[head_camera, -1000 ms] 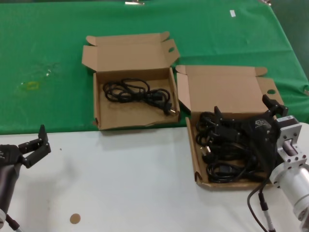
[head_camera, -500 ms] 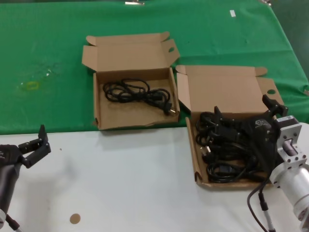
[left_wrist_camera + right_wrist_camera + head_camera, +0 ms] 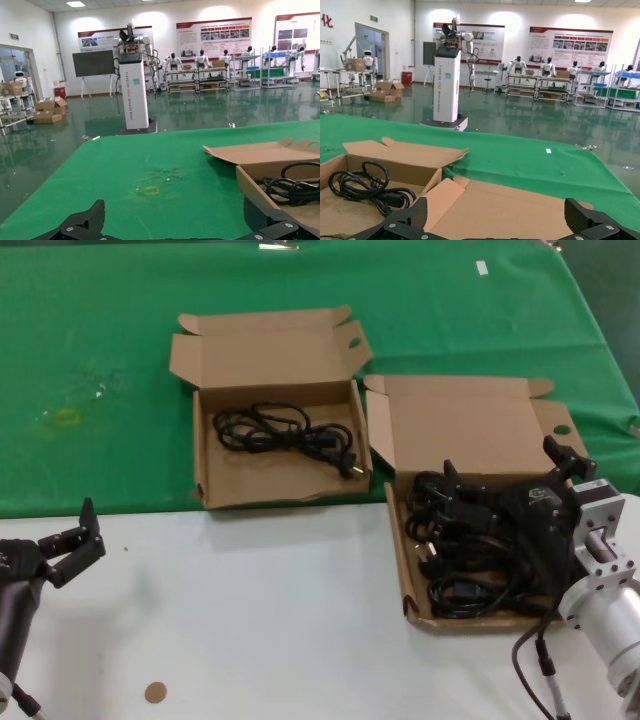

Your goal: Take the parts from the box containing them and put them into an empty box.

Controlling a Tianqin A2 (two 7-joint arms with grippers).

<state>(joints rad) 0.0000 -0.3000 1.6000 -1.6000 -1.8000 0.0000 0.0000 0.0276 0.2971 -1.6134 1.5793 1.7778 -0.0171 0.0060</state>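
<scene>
Head view gives us a white table [image 3: 260, 620] near the robot and a green cloth [image 3: 100, 360] behind it, with a small brown disc [image 3: 154, 692] on the white at the near left. Our left gripper [image 3: 72, 540] hangs low at the left over the white table, fingers spread apart, holding nothing. On the cloth sits the box with the ragged front wall [image 3: 270, 410], one black cord [image 3: 285, 432] coiled inside it. To its right the second box [image 3: 470, 500] holds the heap of cords [image 3: 470, 550], and our right gripper [image 3: 505, 475] stands over that heap, fingers wide, gripping nothing we can make out. Only the wrist views show the hall: a white pillar [image 3: 133, 90] with grey and red vertical lettering too small for us to read, wall posters and humanoid robots on stands.
</scene>
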